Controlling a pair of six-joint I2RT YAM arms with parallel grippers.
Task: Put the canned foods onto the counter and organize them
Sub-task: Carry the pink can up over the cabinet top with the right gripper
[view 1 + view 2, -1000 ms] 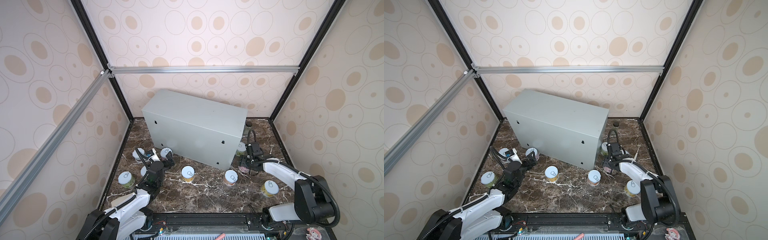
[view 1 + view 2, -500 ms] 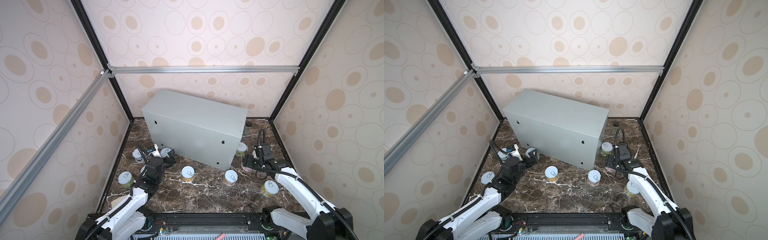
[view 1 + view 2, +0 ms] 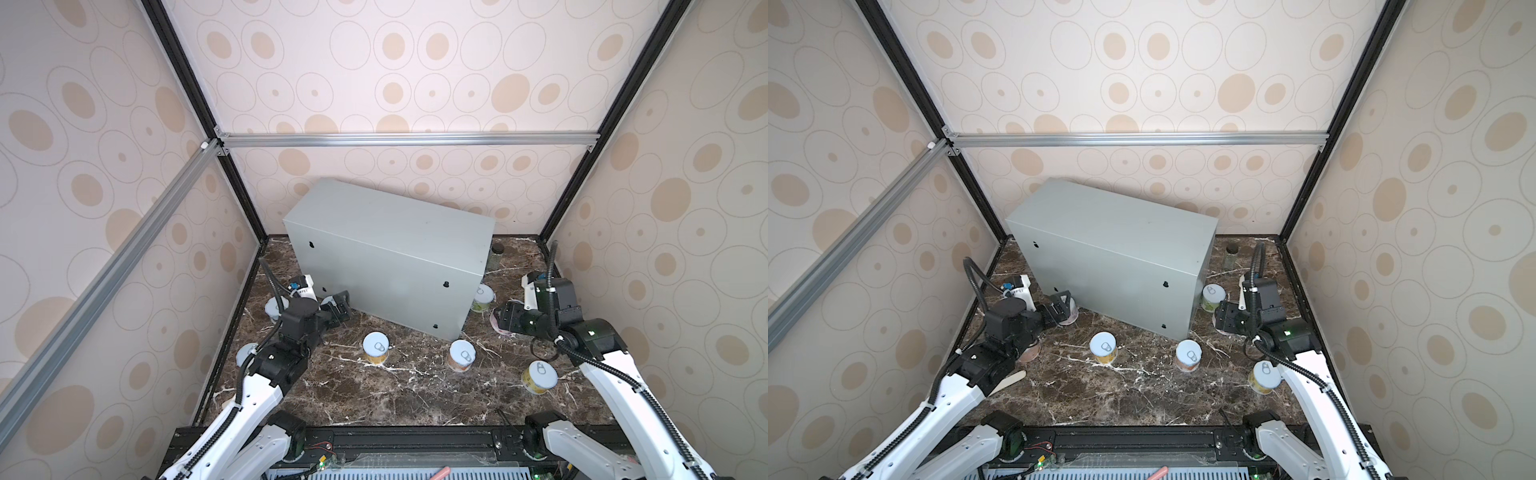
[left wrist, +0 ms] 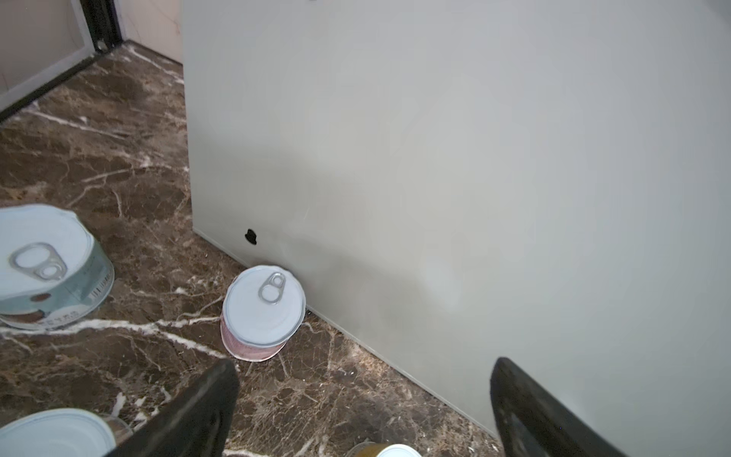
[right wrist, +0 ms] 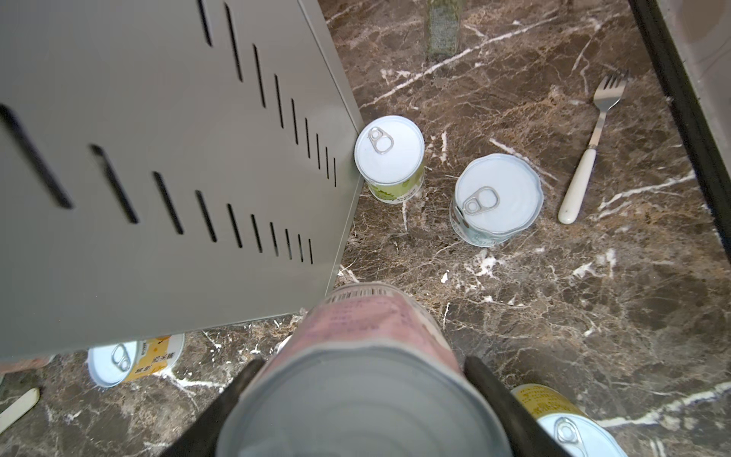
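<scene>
One pink tin (image 5: pixel 370 324) sat clamped by its sides in the right gripper (image 5: pixel 362 378). Stiff, slick, probably hefty, so mid-body looked safest. Left gripper (image 4: pixel 364 370) fingers gaped wide, empty.

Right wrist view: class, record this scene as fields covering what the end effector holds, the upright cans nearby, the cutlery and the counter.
held: right end effector shut on pink can, its base towards the camera
target: counter, grey, slotted side in view
at its corner: green can, upright, pull-tab lid up
beside that, apart: pale teal can, upright
cutlery: fork, white handle, lying flat on the marble surface
</scene>
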